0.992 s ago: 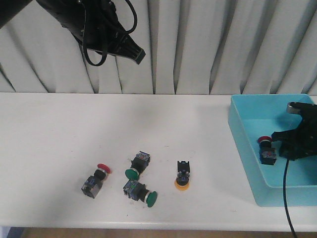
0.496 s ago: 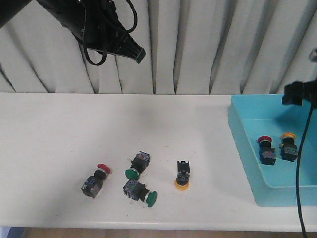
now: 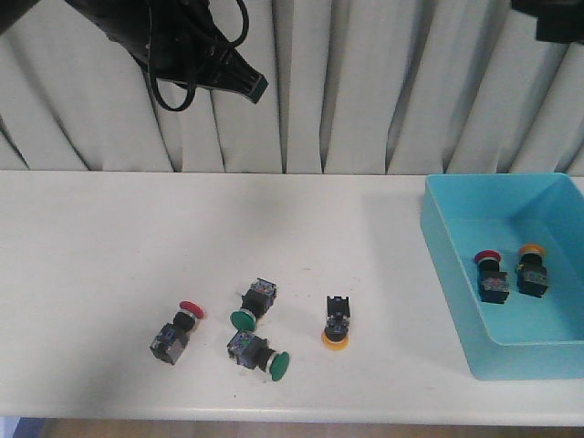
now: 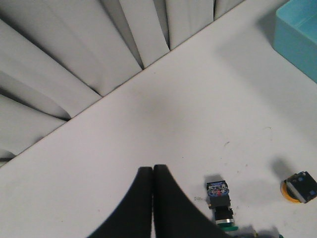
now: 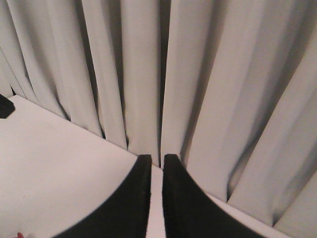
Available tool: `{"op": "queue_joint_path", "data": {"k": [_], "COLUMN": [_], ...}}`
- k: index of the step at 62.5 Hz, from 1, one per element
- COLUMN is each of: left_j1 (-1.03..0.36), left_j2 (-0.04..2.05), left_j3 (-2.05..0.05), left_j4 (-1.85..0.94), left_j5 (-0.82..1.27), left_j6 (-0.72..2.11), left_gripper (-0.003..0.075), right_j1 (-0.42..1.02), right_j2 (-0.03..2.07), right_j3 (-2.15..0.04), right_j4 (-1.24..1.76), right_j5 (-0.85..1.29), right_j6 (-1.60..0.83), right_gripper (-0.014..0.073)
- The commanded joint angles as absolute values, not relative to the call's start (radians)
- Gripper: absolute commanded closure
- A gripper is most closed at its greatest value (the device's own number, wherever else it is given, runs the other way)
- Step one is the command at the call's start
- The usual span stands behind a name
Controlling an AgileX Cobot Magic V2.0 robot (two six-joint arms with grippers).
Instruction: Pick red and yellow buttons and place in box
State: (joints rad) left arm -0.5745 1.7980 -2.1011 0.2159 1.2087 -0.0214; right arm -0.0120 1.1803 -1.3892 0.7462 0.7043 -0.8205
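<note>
1. The box (image 3: pixel 456 265) sits at the right end of the desk (image 3: pixel 109 237), with two buttons in it: a red-capped one (image 3: pixel 491 276) near its left wall and a yellow-capped one (image 3: pixel 531 270) just to the right of that. I judge these as delivered.

2. To the left of the box, well apart from it, four more switches lie loose on the desk. Nearest the box is a yellow button (image 3: pixel 336 324) tipped cap-down toward the desk's front edge. Furthest from the box is a red button (image 3: pixel 177 328) lying on its side.

3. Between those two lie the green switches (image 3: pixel 253 304), two of them and close together. The task does not call for them, so I expect they stay put.

4. Count: two red, two yellow, two green. One red and one yellow remain to be picked.

5. The left pincer (image 4: pixel 152 171) hangs high over the desk, far left of the box, its fingers pressed together on nothing.

6. The right pincer (image 5: pixel 153 163) is raised above the box facing the curtain (image 3: pixel 365 91), nearly closed with a thin slit between the fingers, and empty; I read this as clearance height between picks.
</note>
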Motion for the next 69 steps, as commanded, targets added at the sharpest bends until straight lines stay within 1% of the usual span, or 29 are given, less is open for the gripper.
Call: {"op": "queue_joint_path", "data": {"k": [1, 14, 29, 58, 64, 69], "left_j1": [-0.576, -0.576, -0.577, -0.578, -0.578, -0.578], "left_j2": [1.733, 1.726, 1.730, 1.731, 1.739, 1.702], "left_j3": [-2.121, -2.121, -2.121, -2.121, -2.121, -2.115], "left_j4": [0.231, 0.230, 0.231, 0.231, 0.287, 0.313], "left_j5": [1.150, 1.141, 1.169, 1.175, 1.157, 1.125], "left_j6": [-0.034, -0.034, -0.035, -0.035, -0.033, -0.030], "left_gripper": [0.0726, 0.0726, 0.0726, 0.0726, 0.0726, 0.0726], "right_j1": [-0.006, -0.006, -0.006, -0.006, -0.006, -0.006], "right_j2": [1.098, 1.024, 1.025, 1.025, 1.025, 1.025], "right_j3": [-1.416, -1.416, -1.416, -1.416, -1.416, -1.416], "right_j4": [0.742, 0.735, 0.738, 0.738, 0.738, 0.738], "right_j5": [0.632, 0.620, 0.658, 0.657, 0.657, 0.657], "right_j6": [-0.795, -0.772, -0.772, -0.772, -0.772, -0.772], "right_gripper": [0.0602, 0.0596, 0.0596, 0.0596, 0.0596, 0.0596]}}
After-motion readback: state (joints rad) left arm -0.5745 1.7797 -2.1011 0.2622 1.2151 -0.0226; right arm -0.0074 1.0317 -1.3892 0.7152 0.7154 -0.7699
